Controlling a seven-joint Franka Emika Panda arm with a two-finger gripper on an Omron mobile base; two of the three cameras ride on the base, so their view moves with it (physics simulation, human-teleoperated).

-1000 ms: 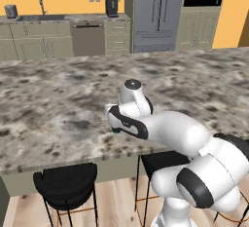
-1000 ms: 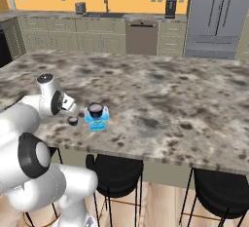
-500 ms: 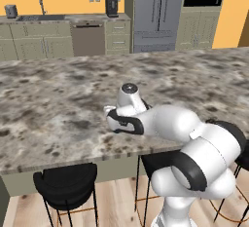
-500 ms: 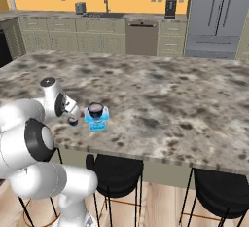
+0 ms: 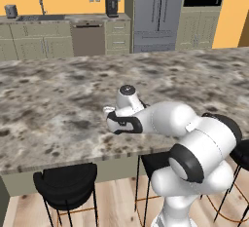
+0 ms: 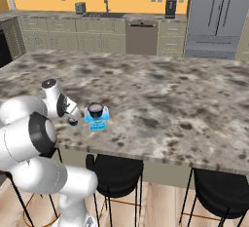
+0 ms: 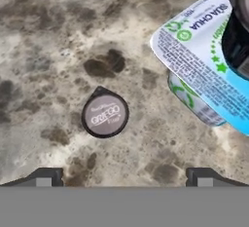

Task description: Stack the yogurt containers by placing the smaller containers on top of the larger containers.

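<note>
Pincer lower, over small cup

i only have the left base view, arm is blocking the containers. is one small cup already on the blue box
Observer: Yes. In the right base view a dark cup sits on top of the blue box.
Operator: where is the other small cup
Observer: On the counter beside the box, not touching it. The hand view shows its round lid facing up, apart from the box's edge.
Operator: gripper holding anything
Observer: No. The gripper is open, hanging above the loose cup with a fingertip to either side and nothing between them.
Operator: is the box sitting flat
Observer: It looks flat on the counter in the right base view, close to the near edge.
</note>
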